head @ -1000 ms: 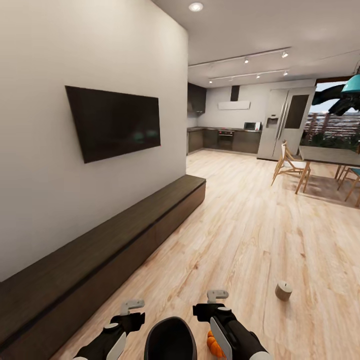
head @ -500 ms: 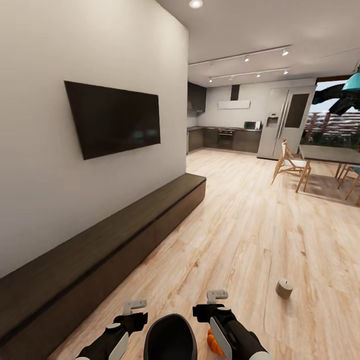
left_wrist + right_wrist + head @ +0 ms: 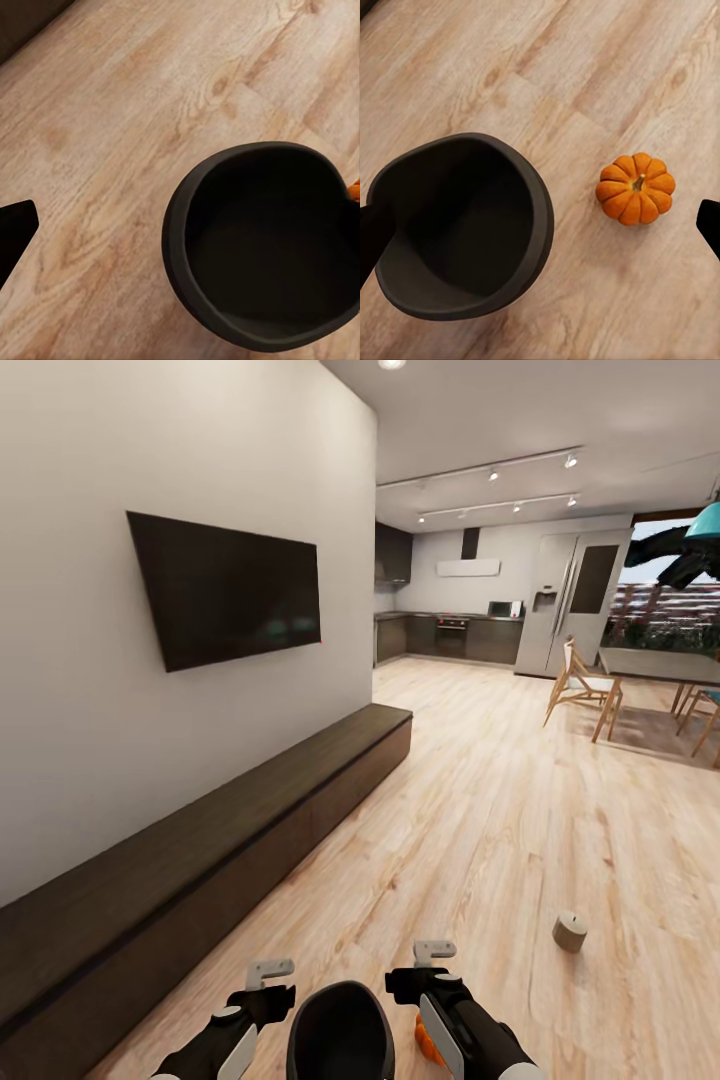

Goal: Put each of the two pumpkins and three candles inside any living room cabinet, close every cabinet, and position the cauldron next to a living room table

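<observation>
1. A black cauldron (image 3: pixel 340 1032) is sitting upright on the wood floor (image 3: pixel 500 810) at the bottom of the head view, between the two arms. Its dark bowl (image 3: pixel 270 247) is showing bare inside, with nothing lying in it (image 3: pixel 461 225).

2. A small orange pumpkin (image 3: pixel 635 187) is resting on the floor just beside the cauldron, on the right arm's side and apart from its rim. In the head view it is peeking out (image 3: pixel 428 1042) between the cauldron and the right forearm.

3. One grey-brown candle (image 3: pixel 570 931) is standing upright on the floor, well apart from the cauldron, off to the robot's right.

4. The long dark-brown cabinet (image 3: pixel 200 880) is running along the white wall (image 3: pixel 80 660) on the robot's left, below a wall-mounted TV (image 3: pixel 228 588). Its flat fronts are lying flush, so all appear closed.

5. The left gripper (image 3: pixel 268 972) is hovering low over the floor just left of the cauldron. Its pale fingers are holding nothing, but whether the jaws are apart or together cannot be told.

6. The right gripper (image 3: pixel 434 954) is hovering just right of the cauldron, above the pumpkin, gripping nothing. Dark finger edges are showing far apart at opposite sides of the right wrist view, so its jaws are standing wide.

7. A kitchen with a fridge (image 3: pixel 570 605) is lying in the distance, with a dining table (image 3: pixel 660 665) and chairs (image 3: pixel 580 685) further right.
</observation>
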Motion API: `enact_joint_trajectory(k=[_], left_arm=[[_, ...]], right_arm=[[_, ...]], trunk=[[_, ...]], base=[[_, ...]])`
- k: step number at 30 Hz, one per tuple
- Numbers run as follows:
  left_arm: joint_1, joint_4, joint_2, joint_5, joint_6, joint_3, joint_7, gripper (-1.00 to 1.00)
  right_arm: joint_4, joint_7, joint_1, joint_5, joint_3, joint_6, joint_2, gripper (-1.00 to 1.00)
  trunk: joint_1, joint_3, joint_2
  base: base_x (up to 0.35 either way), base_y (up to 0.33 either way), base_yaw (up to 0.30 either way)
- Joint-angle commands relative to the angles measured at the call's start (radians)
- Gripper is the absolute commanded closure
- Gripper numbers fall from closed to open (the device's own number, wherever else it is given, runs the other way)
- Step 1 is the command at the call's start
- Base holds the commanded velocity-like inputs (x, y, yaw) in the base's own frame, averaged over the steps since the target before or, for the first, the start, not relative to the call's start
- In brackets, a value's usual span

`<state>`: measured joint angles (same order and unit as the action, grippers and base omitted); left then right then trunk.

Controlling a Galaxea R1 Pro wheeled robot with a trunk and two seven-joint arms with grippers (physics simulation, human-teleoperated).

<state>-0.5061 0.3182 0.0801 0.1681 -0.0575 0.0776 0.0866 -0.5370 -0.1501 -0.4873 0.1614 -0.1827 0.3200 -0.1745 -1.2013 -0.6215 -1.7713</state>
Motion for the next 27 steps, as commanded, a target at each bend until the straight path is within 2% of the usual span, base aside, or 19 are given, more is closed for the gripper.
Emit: enact_joint_trajectory(k=[1,4,9,12,27], left_arm=[[0.0,0.002,-0.001,0.01,-0.005,0.008,0.007,-1.0],[0.0,0.002,0.0,0.01,-0.005,0.008,0.007,-1.0],[0.0,0.002,0.0,0.01,-0.005,0.008,0.007,-1.0],[0.0,0.002,0.0,0.01,-0.005,0.008,0.007,-1.0],[0.0,0.002,0.0,0.01,-0.005,0.008,0.007,-1.0]], right_arm=[[-0.001,-0.008,-0.001,0.01,-0.004,0.004,0.0,-1.0],[-0.001,-0.004,-0.001,0.01,-0.013,0.004,0.0,-1.0],[-0.001,-0.004,-0.001,0.009,-0.086,0.004,0.0,-1.0],[-0.001,-0.005,-0.001,0.01,-0.101,0.004,0.0,-1.0],[-0.007,-0.001,-0.001,0.012,-0.106,-0.009,0.0,-1.0]], trunk=[[-0.004,-0.004,-0.008],[-0.015,-0.014,-0.029],[-0.035,-0.029,-0.064],[-0.046,-0.039,-0.085],[-0.104,-0.086,-0.19]], base=[[0.0,0.0,0.0],[0.0,0.0,0.0],[0.0,0.0,0.0],[0.0,0.0,0.0],[0.0,0.0,0.0]])
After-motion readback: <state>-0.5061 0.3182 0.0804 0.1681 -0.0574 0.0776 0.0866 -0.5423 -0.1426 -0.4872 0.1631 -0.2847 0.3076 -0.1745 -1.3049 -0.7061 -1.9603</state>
